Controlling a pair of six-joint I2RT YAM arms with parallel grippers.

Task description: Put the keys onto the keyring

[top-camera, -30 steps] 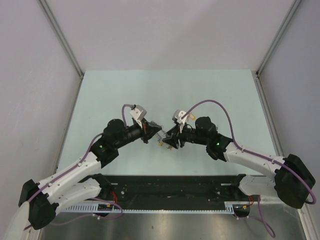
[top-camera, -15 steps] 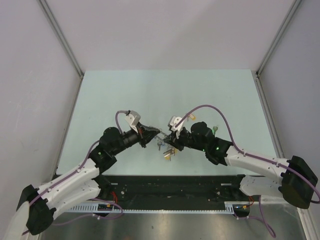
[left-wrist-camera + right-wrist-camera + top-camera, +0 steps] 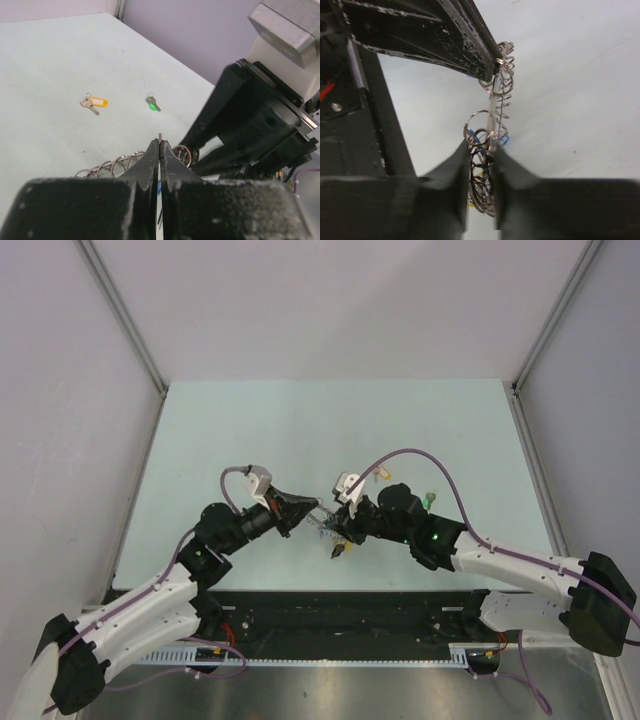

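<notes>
My left gripper (image 3: pixel 159 146) has its two fingers pressed flat together, and a thin sliver of metal pokes up from between the tips. From the right wrist camera I can see that this sliver is the wire of the keyring (image 3: pixel 496 107), pinched near the upper middle of the frame. My right gripper (image 3: pixel 481 152) is nearly closed too. Its fingers rise from the bottom edge of its own view and clamp the lower loops of the same bundle, with a blue key head showing just above them. The ring hangs stretched between the two grips, its small loops strung up the centre of that picture.

In the overhead view the two grippers meet tip to tip at the centre of the frame, and the bundle hangs just below where they join. A few keys dangle over the pale green table (image 3: pixel 250 420).

Further out, in the left wrist view, two loose keys lie flat on the table at middle left, well apart from the ring. The yellow-tagged key (image 3: pixel 94 103) is to the left and the green key (image 3: pixel 152 104) to its right, near each other but not touching.
</notes>
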